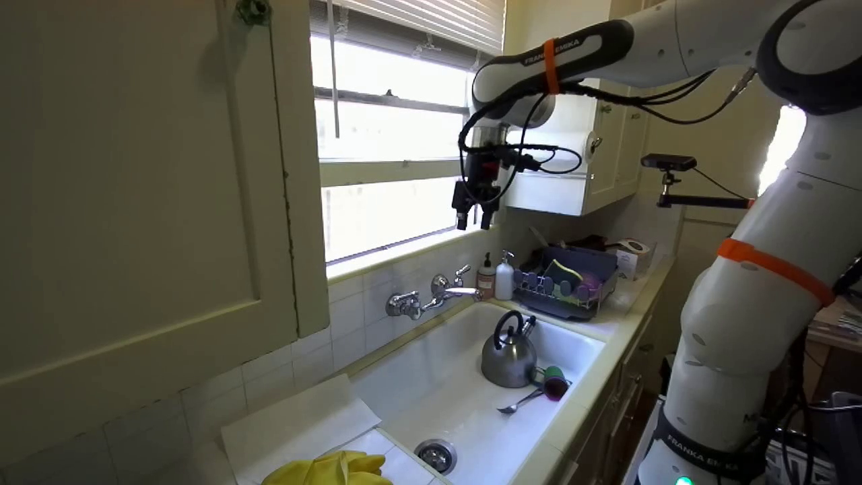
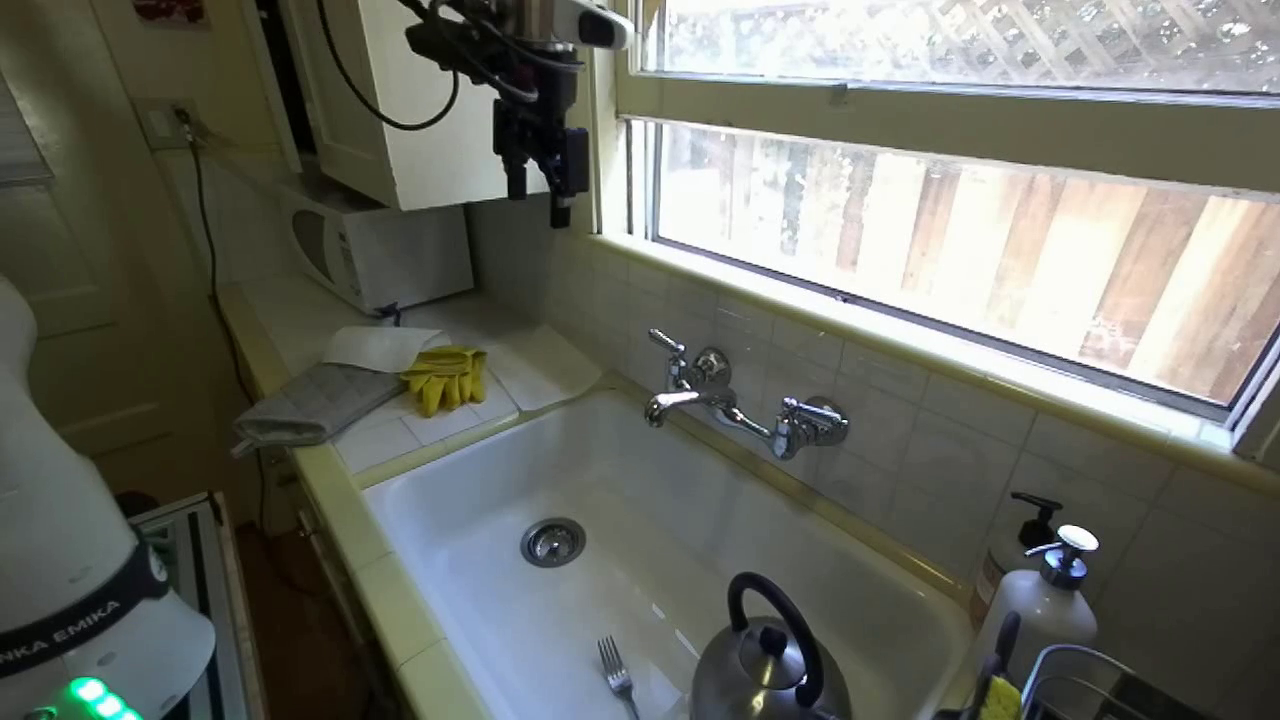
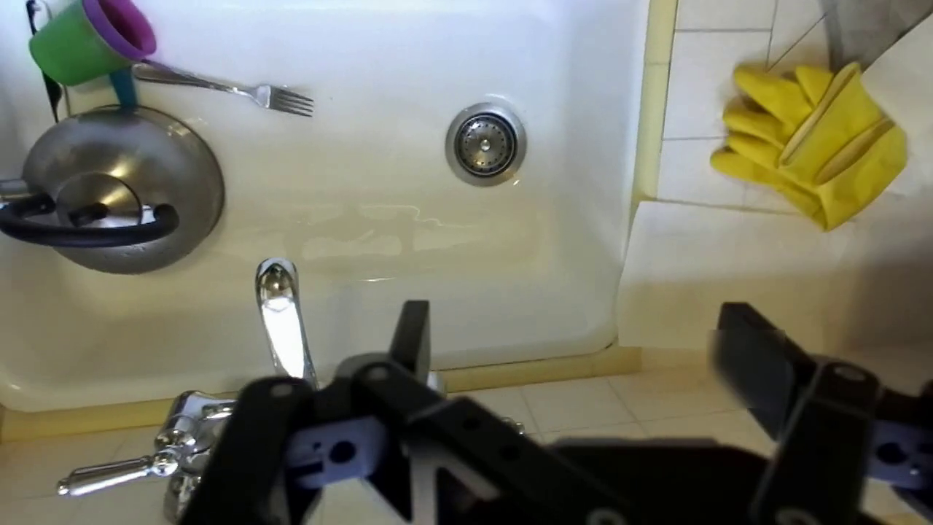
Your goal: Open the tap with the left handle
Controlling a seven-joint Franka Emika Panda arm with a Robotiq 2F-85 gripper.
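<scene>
In an exterior view, the hand hangs well above the sink, apart from the tap, fixed to the tiled wall just over the sink's back rim. I take the step in hand to be the approach, with the turning not yet begun.

In an exterior view, the left handle stands at the tap's end nearer the sink's drain. The next move likely calls for lowering the hand toward the sink's back rim, settling it on or around this handle, then turning; which way it turns, I cannot tell.

In the wrist view, the fingers stand wide apart, with nothing gripped between them and no contact to be seen. The hand's own parts block much of the tap behind the sink's back rim, so lining up here could go wrong.
</scene>
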